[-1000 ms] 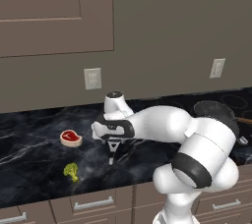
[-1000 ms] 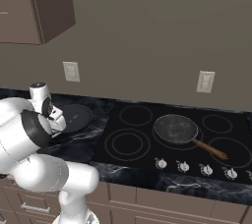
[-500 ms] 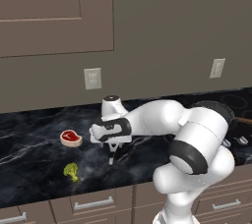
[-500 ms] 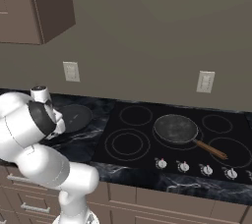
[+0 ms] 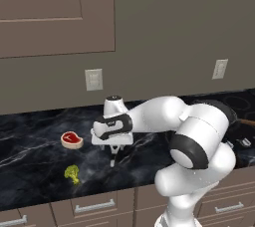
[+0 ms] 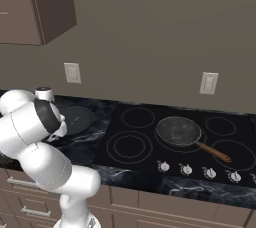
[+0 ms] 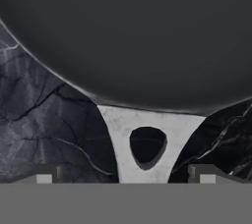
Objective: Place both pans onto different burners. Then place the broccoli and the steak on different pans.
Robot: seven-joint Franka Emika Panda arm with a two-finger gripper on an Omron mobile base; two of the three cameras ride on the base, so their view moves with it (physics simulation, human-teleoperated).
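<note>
Gripper (image 5: 113, 160) has dropped lower toward the counter (image 5: 30, 171), jaws wide, holding nothing, straddling the black pan's handle (image 7: 145, 142). Risk: closing off-centre lets that thin handle slip.

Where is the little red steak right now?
In the left base view, the small flat red steak with a pale rim lies on the dark marble counter, left of the open gripper, with the yellow-green broccoli floret nearer the counter's front edge.

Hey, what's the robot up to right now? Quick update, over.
Gripper open, low over the black pan, lined up on its pale handle. Speckled pan already on a burner. Steak, broccoli waiting on counter. Nothing blocking.
</note>
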